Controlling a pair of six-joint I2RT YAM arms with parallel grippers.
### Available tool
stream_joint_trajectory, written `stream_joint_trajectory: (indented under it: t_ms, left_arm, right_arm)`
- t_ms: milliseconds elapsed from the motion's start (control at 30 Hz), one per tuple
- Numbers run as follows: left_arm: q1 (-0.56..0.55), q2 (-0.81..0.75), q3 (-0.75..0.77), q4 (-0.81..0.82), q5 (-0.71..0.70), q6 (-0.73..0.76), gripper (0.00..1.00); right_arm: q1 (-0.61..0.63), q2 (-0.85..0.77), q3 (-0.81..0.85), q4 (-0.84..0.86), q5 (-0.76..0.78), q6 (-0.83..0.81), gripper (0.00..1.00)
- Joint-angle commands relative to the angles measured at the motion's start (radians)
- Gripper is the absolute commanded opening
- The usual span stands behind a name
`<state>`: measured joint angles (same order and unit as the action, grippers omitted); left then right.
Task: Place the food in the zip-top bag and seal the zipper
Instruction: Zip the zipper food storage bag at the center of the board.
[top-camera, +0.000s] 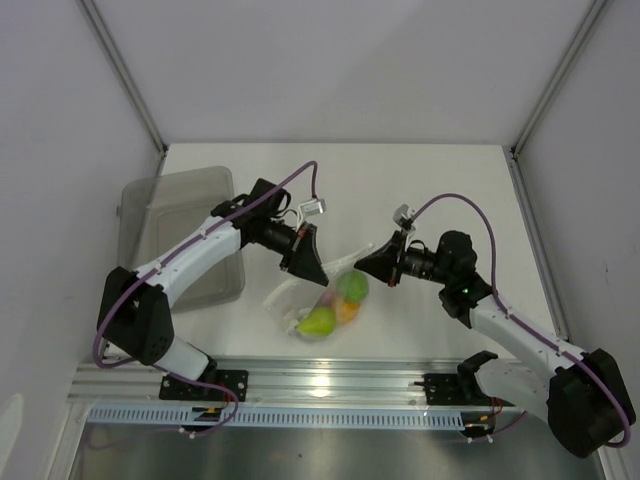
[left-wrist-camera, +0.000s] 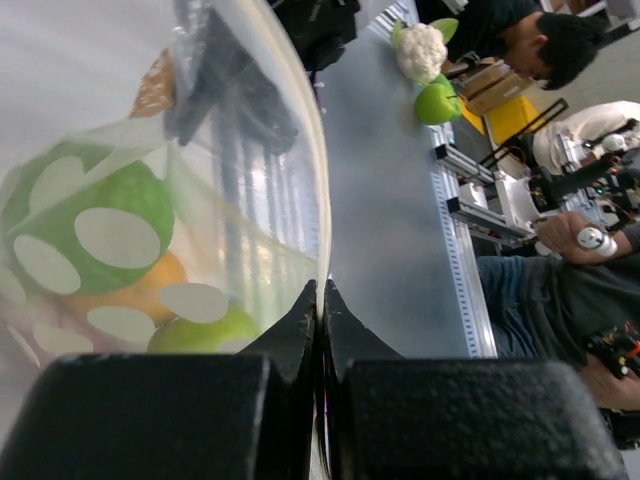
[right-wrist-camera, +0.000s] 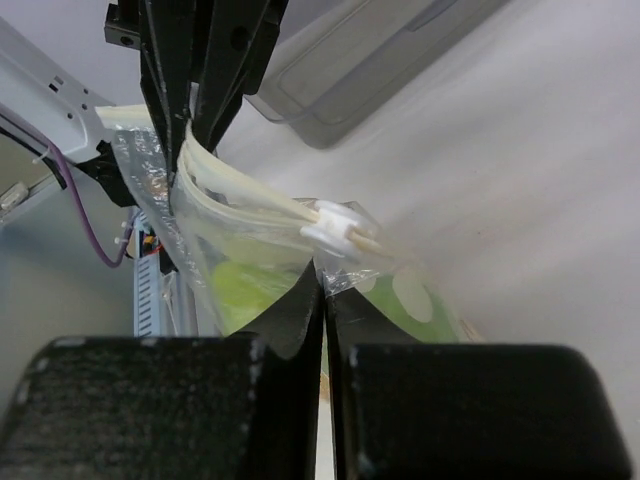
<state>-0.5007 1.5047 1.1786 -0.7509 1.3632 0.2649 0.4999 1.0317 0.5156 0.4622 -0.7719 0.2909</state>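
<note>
The clear zip-top bag (top-camera: 322, 300) hangs between both grippers, its bottom resting on the table. Inside it I see the round green fruit (top-camera: 352, 287), the yellow-green pear (top-camera: 318, 321) and the orange fruit (top-camera: 346, 311); the eggplant shows faintly. My left gripper (top-camera: 316, 276) is shut on the bag's mouth edge (left-wrist-camera: 322, 200), with the green fruit (left-wrist-camera: 90, 230), orange fruit (left-wrist-camera: 150, 287) and pear (left-wrist-camera: 205, 330) showing through the plastic. My right gripper (top-camera: 362, 262) is shut on the bag (right-wrist-camera: 250, 270) just under the zipper strip (right-wrist-camera: 250, 205) and its white slider (right-wrist-camera: 335, 231).
The translucent grey bin (top-camera: 180, 232) stands at the left behind my left arm and also shows in the right wrist view (right-wrist-camera: 370, 60). The aluminium rail (top-camera: 320, 378) runs along the near edge. White walls enclose the table.
</note>
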Motion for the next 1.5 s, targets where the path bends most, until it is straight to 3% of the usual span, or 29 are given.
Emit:
stream_joint_trajectory:
  t_ms: [0, 100, 200, 233, 500, 600, 967, 1200, 1300, 1333, 1467]
  left_arm:
    - [0.007, -0.015, 0.010, 0.102, -0.114, -0.088, 0.02]
    - [0.007, -0.055, -0.017, 0.197, -0.286, -0.185, 0.23]
    - [0.007, -0.119, -0.085, 0.321, -0.349, -0.256, 0.34]
    - [0.005, -0.139, -0.094, 0.350, -0.369, -0.291, 0.43]
    - [-0.110, -0.323, -0.119, 0.444, -0.565, -0.311, 0.60]
    - [-0.142, -0.353, -0.105, 0.456, -0.576, -0.306, 0.73]
    - [-0.209, -0.294, -0.047, 0.343, -0.681, -0.198, 0.78]
    - [-0.240, -0.288, -0.043, 0.370, -0.816, -0.176, 0.79]
    - [-0.240, -0.242, 0.004, 0.294, -0.761, -0.127, 0.83]
    - [-0.240, -0.216, 0.076, 0.250, -0.745, -0.119, 0.81]
    - [-0.251, -0.153, 0.099, 0.176, -0.713, -0.101, 0.75]
  right_arm:
    - [0.000, -0.034, 0.001, 0.018, 0.014, 0.021, 0.00]
    - [0.015, -0.116, 0.001, -0.088, 0.112, 0.016, 0.00]
    - [0.038, -0.188, 0.018, -0.213, 0.187, 0.028, 0.00]
    - [0.049, -0.208, 0.024, -0.236, 0.201, 0.036, 0.00]
    - [0.204, -0.210, 0.092, -0.451, 0.495, 0.102, 0.00]
    - [0.256, -0.205, 0.110, -0.496, 0.577, 0.146, 0.00]
    - [0.292, -0.199, 0.132, -0.543, 0.678, 0.269, 0.00]
    - [0.307, -0.162, 0.184, -0.562, 0.666, 0.275, 0.00]
    - [0.308, -0.165, 0.189, -0.577, 0.674, 0.272, 0.00]
    - [0.308, -0.168, 0.190, -0.583, 0.680, 0.277, 0.00]
    - [0.310, -0.168, 0.211, -0.616, 0.717, 0.294, 0.00]
